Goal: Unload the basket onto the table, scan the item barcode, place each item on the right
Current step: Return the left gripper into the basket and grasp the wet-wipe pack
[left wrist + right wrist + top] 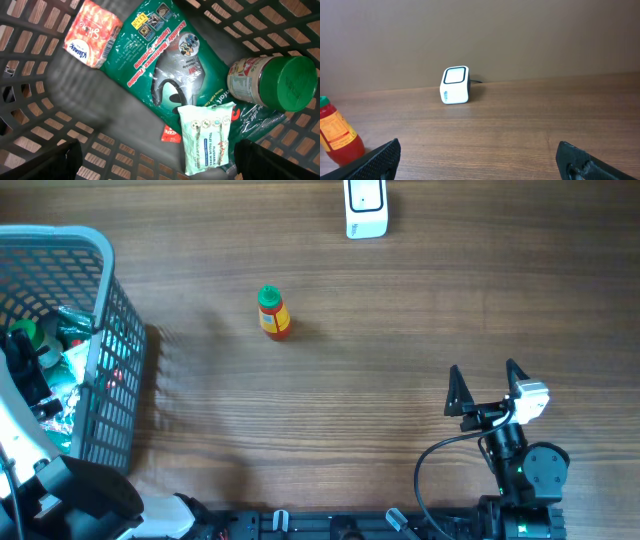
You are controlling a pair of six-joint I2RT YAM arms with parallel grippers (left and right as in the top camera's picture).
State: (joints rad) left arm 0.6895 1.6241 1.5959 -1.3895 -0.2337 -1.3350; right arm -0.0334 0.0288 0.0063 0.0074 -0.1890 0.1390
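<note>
A white barcode scanner (pixel 365 208) stands at the table's far edge, also visible in the right wrist view as the scanner (pixel 455 85). An orange sauce bottle (pixel 272 313) with a green cap stands upright on the wood, left of my right gripper (pixel 484 380), which is open and empty. My left gripper (pixel 160 160) hangs open inside the grey basket (pixel 70 240), above a pale green wipes pack (pixel 205 135), a green glove package (pixel 160 55), a green-lidded jar (pixel 272 82) and an orange tissue pack (pixel 93 32). It touches none of them.
A small red sachet (pixel 171 135) lies on the basket floor beside the wipes. The basket's grid walls (pixel 30 100) close round the left gripper. The bottle (pixel 335 132) shows at the left edge of the right wrist view, with bare wood between the right fingers.
</note>
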